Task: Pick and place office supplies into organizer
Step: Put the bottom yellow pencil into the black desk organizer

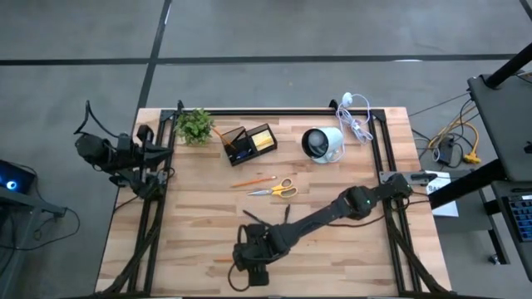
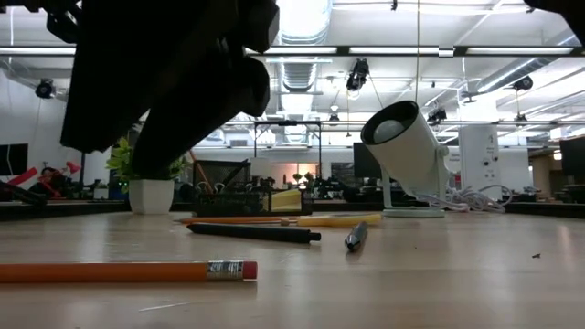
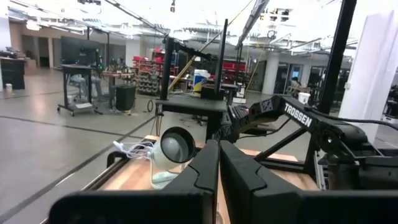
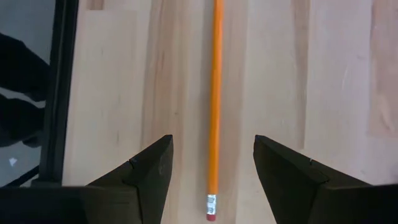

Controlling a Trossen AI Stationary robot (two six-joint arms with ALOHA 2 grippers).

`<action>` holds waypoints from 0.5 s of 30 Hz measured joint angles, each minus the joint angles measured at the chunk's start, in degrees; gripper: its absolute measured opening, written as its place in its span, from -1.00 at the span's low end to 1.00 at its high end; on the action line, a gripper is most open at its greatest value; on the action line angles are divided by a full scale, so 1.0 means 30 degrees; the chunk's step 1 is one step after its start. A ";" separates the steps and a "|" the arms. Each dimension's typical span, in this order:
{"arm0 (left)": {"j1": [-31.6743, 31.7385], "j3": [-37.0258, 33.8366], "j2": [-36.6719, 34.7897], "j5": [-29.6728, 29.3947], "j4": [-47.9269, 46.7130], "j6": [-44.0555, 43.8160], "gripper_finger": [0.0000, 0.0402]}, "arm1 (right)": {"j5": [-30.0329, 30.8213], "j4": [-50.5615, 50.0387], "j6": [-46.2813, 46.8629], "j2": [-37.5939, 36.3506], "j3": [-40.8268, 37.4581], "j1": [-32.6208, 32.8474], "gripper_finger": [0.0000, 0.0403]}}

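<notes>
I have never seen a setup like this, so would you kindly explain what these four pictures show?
Two dark robot arms work at a wooden table. One picture looks straight down, one looks level across the tabletop, and two come from cameras on the wrists. The right gripper, open and holding nothing, hovers over a thin orange pencil near the table's front edge. The left gripper is shut, parked at the left side. Farther back lie yellow-handled scissors, a small black divided organizer, a green potted plant and a small white lamp.
</notes>
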 joint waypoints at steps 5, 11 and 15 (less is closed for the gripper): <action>0.0000 -0.0032 0.0000 0.0003 -0.0010 -0.0004 -1.00 | -0.0291 -0.0822 -0.0114 0.0275 -0.0014 0.0015 0.04; 0.0000 -0.0032 0.0000 -0.0002 -0.0008 0.0005 -1.00 | -0.0717 -0.0895 -0.0069 0.0550 -0.0017 0.0030 0.04; 0.0000 -0.0054 0.0000 -0.0002 -0.0010 0.0005 -1.00 | -0.0717 -0.0980 -0.0062 0.0663 -0.0106 0.0022 0.04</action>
